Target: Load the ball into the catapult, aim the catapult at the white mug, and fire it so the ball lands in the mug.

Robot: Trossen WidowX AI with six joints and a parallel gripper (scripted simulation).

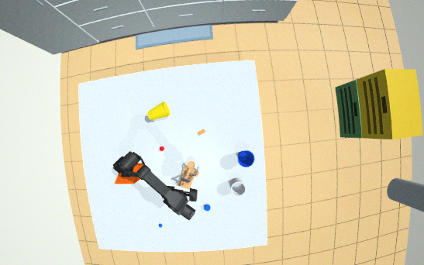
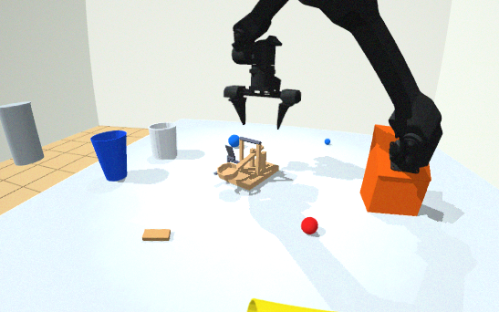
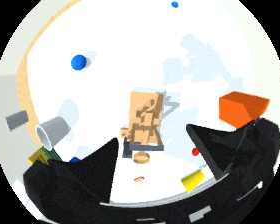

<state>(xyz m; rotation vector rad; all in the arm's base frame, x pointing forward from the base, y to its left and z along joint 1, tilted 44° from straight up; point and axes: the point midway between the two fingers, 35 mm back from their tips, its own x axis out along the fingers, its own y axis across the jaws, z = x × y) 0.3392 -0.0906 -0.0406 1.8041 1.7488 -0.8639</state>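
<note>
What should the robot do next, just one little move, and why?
Probably lower the gripper around the catapult to turn it: the fingers are open above it, and its long body points away from the white mug.

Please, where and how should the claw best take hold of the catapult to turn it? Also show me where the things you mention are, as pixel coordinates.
I would come from straight above and grip the two long side edges of the wooden base, near the end away from the spoon cup (image 2: 227, 171) (image 3: 141, 158). The catapult (image 1: 187, 180) (image 2: 251, 183) (image 3: 139, 98) lies flat, and its base is a long, narrow board, so the open claw (image 2: 261, 126) (image 3: 152, 132) could probably straddle it.
</note>
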